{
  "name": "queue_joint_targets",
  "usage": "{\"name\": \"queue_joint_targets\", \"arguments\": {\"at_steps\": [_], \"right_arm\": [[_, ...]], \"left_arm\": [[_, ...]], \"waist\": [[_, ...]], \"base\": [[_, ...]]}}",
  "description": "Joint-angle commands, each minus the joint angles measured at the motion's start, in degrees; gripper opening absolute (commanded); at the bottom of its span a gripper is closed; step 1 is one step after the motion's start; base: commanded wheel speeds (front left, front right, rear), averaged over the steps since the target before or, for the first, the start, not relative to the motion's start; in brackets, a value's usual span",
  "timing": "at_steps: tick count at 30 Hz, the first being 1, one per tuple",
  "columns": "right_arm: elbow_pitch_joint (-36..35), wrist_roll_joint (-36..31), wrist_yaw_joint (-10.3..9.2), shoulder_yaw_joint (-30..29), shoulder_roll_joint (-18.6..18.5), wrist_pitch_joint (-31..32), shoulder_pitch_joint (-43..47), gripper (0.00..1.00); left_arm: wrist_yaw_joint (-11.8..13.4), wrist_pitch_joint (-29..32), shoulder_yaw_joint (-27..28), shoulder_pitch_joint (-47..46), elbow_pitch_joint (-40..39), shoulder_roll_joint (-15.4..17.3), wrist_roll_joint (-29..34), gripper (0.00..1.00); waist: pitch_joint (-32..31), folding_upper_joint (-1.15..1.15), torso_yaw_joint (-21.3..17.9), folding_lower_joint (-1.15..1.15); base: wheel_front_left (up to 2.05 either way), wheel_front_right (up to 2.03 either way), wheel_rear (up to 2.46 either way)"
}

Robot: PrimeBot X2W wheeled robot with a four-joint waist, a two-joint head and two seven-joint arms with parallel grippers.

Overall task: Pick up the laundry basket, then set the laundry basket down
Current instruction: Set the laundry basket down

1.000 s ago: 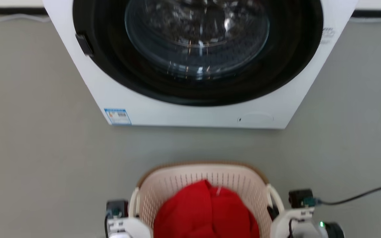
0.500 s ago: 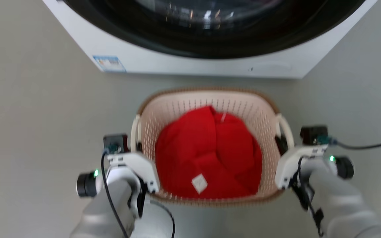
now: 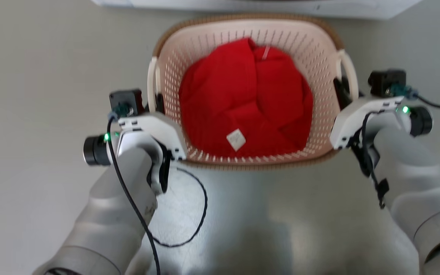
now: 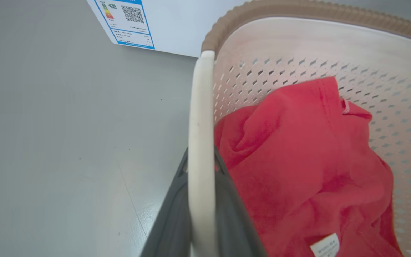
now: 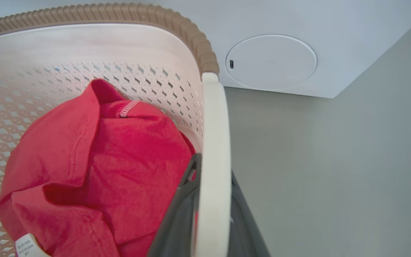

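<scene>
- The grey floor [image 3: 33, 76] spreads out past both grippers, on the outer side of each and ahead of the fingertips.
- The white washing machine [image 3: 243, 4] stands ahead of both grippers, just beyond the far rim of the basket.
- The laundry basket [image 3: 243, 19] sits between the two grippers, its brown rim running forward from each set of fingers. Whether its base rests on the floor or hangs clear cannot be told.
- A red garment [image 3: 243, 95] lies bundled inside the basket, inboard of both grippers.
- The left gripper [image 4: 201, 167] is clamped on the left handle [image 4: 200, 107], one dark finger on each side of the white bar.
- The right gripper [image 5: 213, 171] is clamped on the right handle [image 5: 214, 117] the same way, and the bar runs on ahead between its fingers.
- A black cable [image 3: 206, 200] loops behind the left gripper, beside its forearm.
- A round cover [image 5: 270, 61] on the machine's front lies ahead of the right gripper, to its outer side.
- A blue-edged label [image 4: 127, 21] on the machine lies ahead of the left gripper, to its outer side.
- A small white tag [image 3: 236, 139] on the garment lies between the grippers, near the basket's wall closest to the robot.
</scene>
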Motion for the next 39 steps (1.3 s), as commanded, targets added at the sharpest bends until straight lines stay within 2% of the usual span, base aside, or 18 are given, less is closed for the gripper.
{"name": "queue_joint_targets", "arguments": {"at_steps": [1,14,33,34,36,37,38,39], "right_arm": [[-0.7,-1.4,0.61,0.3,0.4,-0.8,0.9,0.00],[-3.1,-12.2,0.61,-8.7,1.0,-0.8,-1.1,0.00],[-5.2,-23.0,0.61,-18.5,3.0,-0.8,0.7,0.02],[-5.2,-23.4,0.61,-18.9,3.1,-0.8,0.8,0.12],[-5.3,-23.7,0.61,-19.2,3.3,-0.8,0.8,0.12],[-5.4,-24.1,0.61,-19.6,3.4,-0.8,0.9,0.41],[-5.5,-24.4,0.61,-19.9,3.5,-0.8,0.9,0.65],[-5.5,-24.8,0.61,-20.2,3.6,-0.8,1.0,1.00]], "left_arm": [[0.6,-0.8,1.5,-1.4,-1.3,1.4,0.6,0.00],[1.0,-0.8,3.7,-5.9,-2.3,1.4,3.7,0.00],[0.8,-0.8,5.5,-7.4,-2.5,1.4,7.0,0.00],[0.8,-0.8,5.6,-7.4,-2.4,1.4,7.2,0.00],[0.8,-0.8,5.7,-7.4,-2.3,1.4,7.3,0.00],[0.7,-0.8,5.9,-7.4,-2.2,1.4,7.5,0.00],[0.7,-0.8,6.0,-7.4,-2.0,1.4,7.5,0.00],[0.6,-0.8,6.0,-7.4,-1.9,1.4,7.6,0.24]], "waist": [[3.4,0.00,0.6,0.00],[10.4,0.00,0.9,0.00],[11.7,0.00,0.7,0.00],[11.6,0.00,0.6,0.00],[11.5,0.00,0.6,0.00],[11.5,0.00,0.6,0.00],[11.4,0.00,0.6,0.00],[11.3,0.00,0.5,0.00]], "base": [[0.00,0.00,0.00],[0.00,0.00,0.00],[0.00,0.00,0.00],[0.00,0.00,0.00],[0.00,0.00,0.00],[0.00,0.00,0.00],[0.00,0.00,0.00],[0.00,0.00,0.00]]}}
